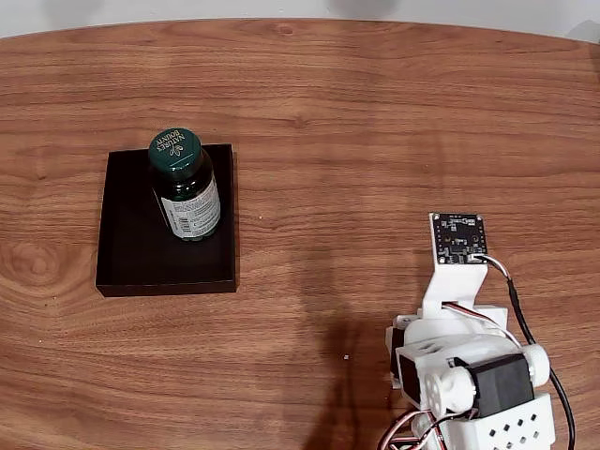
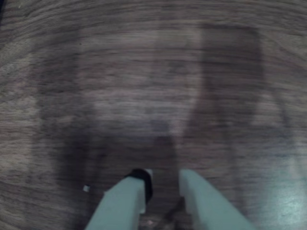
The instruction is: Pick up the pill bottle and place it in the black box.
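In the fixed view the pill bottle [image 1: 185, 187], dark green with a green cap and a white label, stands upright inside the black box [image 1: 131, 253], toward its back right part. The box lies on the left of the wooden table. My arm [image 1: 464, 375] is folded at the lower right, far from the box. The blurred wrist view looks down on bare wood, and my gripper [image 2: 163, 176] enters from the bottom edge. Its pale fingers [image 2: 125, 199] stand a narrow gap apart with nothing between them.
The wrist camera's circuit board [image 1: 457, 237] tops the folded arm, and a black cable [image 1: 525, 328] runs down its right side. A tiny white speck [image 1: 346, 356] lies on the wood left of the arm. Bare wood stretches between arm and box.
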